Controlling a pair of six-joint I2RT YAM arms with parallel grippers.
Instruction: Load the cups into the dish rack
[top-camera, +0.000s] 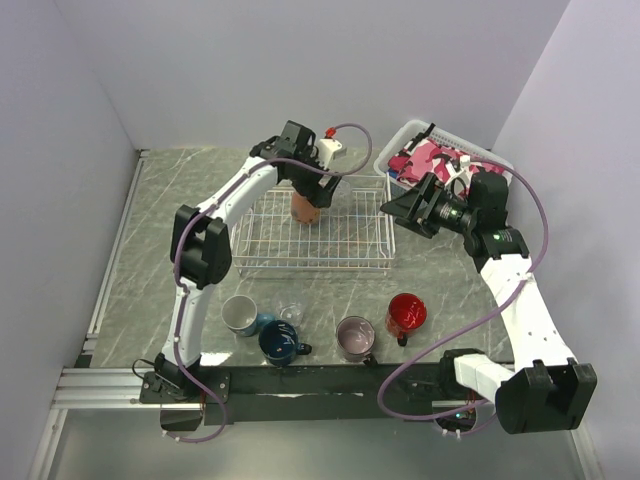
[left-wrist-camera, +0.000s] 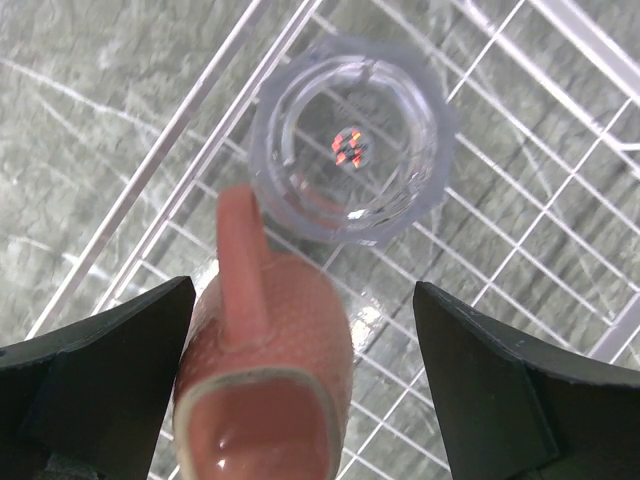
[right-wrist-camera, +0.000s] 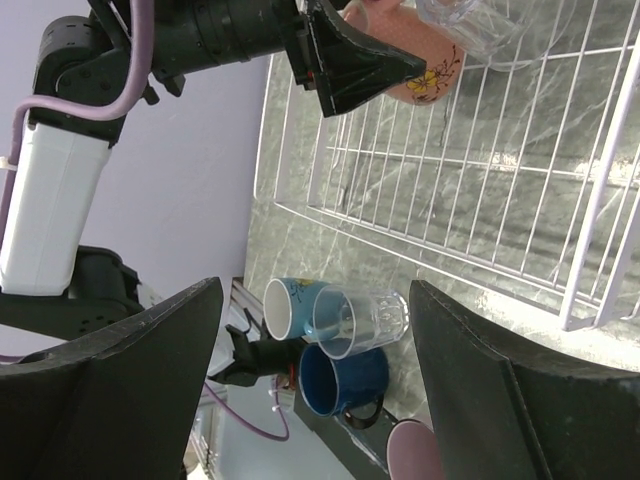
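The wire dish rack (top-camera: 352, 250) lies mid-table. Over its far side my left gripper (top-camera: 307, 193) stands open around a salmon mug (left-wrist-camera: 265, 380) that rests in the rack close to the left finger, with a gap on the right. A clear glass (left-wrist-camera: 347, 150) stands in the rack just beyond it. My right gripper (top-camera: 408, 212) hovers open and empty at the rack's right end. On the table in front of the rack are a teal mug (top-camera: 238, 315), a second clear glass (top-camera: 291, 314), a navy mug (top-camera: 280, 342), a mauve mug (top-camera: 355, 338) and a red mug (top-camera: 406, 314).
A white plastic basket (top-camera: 395, 150) of pink cloth sits at the back right, behind the right arm. Grey walls close in the table on three sides. The arms' black base rail (top-camera: 330, 380) runs just in front of the row of mugs.
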